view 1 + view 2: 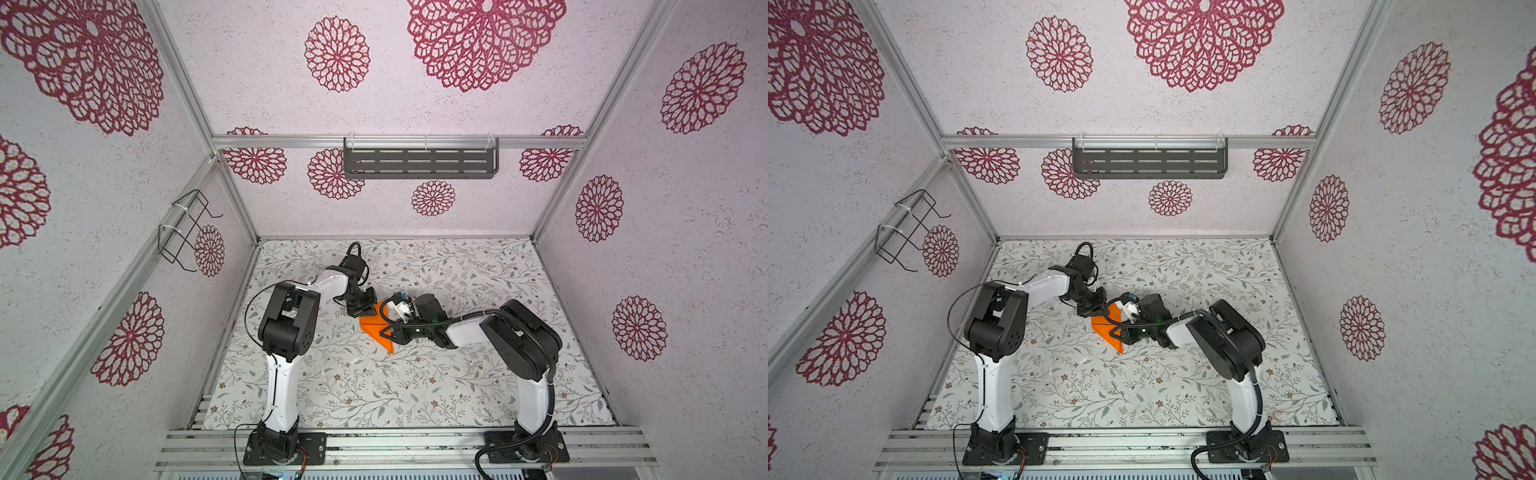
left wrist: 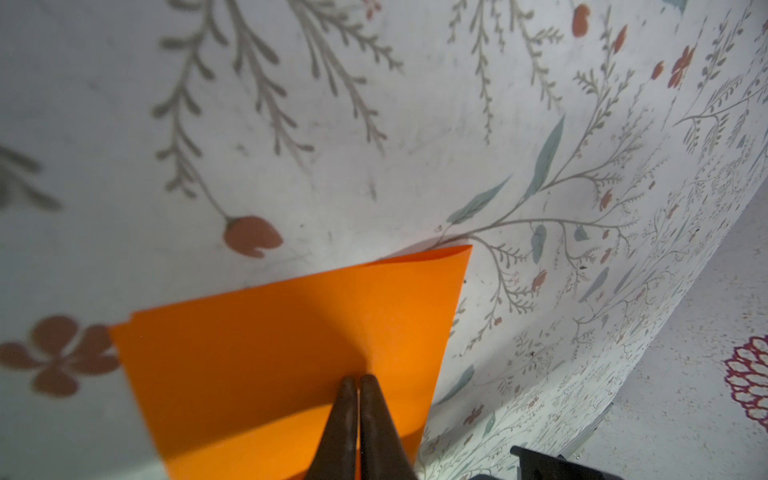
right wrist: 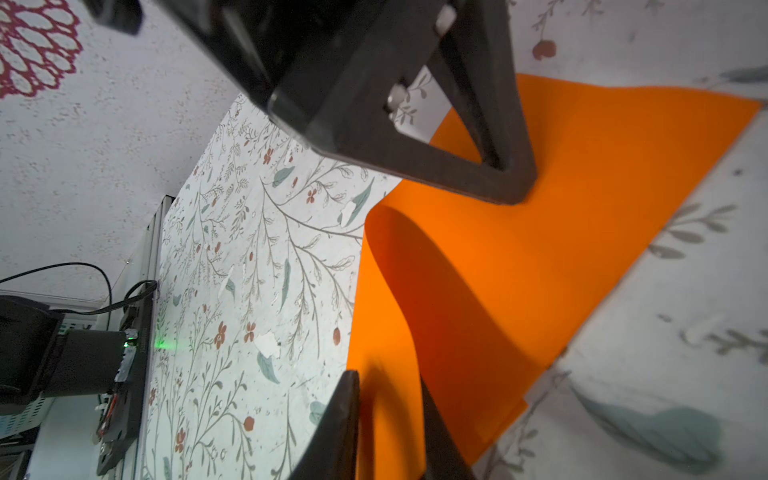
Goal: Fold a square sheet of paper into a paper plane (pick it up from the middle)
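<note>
The square sheet of paper [image 1: 371,327] [image 1: 1104,329] lies partly folded, bright orange, in the middle of the floral mat. My left gripper [image 1: 365,309] [image 2: 357,380] is shut, and its tips press down on the paper [image 2: 291,353]. The right wrist view shows that same gripper [image 3: 515,187] resting on the flat part of the sheet [image 3: 561,249]. My right gripper [image 1: 385,333] [image 3: 388,380] is open at the paper's near edge, and a raised, curled flap of the sheet stands between its jaws. No paper plane shape shows.
The floral mat [image 1: 374,395] covers the table. A dark slotted shelf [image 1: 420,162] hangs on the back wall and a wire rack [image 1: 187,228] on the left wall. Both arm bases stand on the front rail [image 1: 395,444].
</note>
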Robot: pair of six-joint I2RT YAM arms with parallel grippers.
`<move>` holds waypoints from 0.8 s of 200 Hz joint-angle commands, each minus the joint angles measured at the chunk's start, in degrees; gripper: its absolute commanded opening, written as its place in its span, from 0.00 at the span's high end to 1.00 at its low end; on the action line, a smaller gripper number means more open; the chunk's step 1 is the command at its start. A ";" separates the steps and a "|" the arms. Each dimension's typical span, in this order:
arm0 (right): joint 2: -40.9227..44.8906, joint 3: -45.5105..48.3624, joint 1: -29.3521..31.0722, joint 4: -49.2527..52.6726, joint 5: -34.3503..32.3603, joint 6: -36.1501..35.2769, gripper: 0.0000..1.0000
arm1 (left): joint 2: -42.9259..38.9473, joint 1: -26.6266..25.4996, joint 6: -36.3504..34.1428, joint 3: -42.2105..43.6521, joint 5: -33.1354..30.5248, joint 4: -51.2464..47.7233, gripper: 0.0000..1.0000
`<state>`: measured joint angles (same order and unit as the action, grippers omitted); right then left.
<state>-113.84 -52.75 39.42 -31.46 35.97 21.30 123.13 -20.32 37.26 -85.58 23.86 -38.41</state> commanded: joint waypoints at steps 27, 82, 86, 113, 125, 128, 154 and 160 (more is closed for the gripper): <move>1.67 -1.21 -0.22 -0.71 0.70 2.84 0.79 | 3.00 -0.52 -0.61 1.42 -1.36 -1.64 0.91; -0.19 -3.22 -0.22 3.81 -0.17 -0.73 0.87 | 2.95 -0.57 -0.39 1.99 -1.09 -0.94 0.92; -0.43 -3.32 -0.22 3.86 -0.13 -0.77 0.87 | 2.91 -0.52 -0.35 2.06 -1.09 -0.95 0.91; -1.06 -3.58 -0.13 4.38 -0.65 -1.16 0.88 | 2.89 -0.56 -0.28 2.35 -1.01 -0.70 0.92; -1.38 -3.76 -0.13 4.86 -0.89 -1.64 0.88 | 2.92 -0.55 -0.19 2.36 -0.92 -0.55 0.92; -1.43 -3.84 -0.13 4.98 -0.85 -1.65 0.88 | 2.98 -0.54 -0.22 2.38 -0.84 -0.58 0.91; -1.78 -4.03 0.00 5.52 -1.33 -2.06 0.88 | 3.02 -0.55 -0.08 2.40 -0.74 -0.52 0.92; -1.89 -4.07 -0.04 5.54 -1.55 -2.11 0.88 | 3.02 -0.59 -0.11 2.38 -0.74 -0.52 0.92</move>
<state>-115.63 -55.51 39.42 -26.59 35.22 21.02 123.13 -20.25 37.30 -85.32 24.05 -38.00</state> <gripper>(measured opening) 0.117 0.085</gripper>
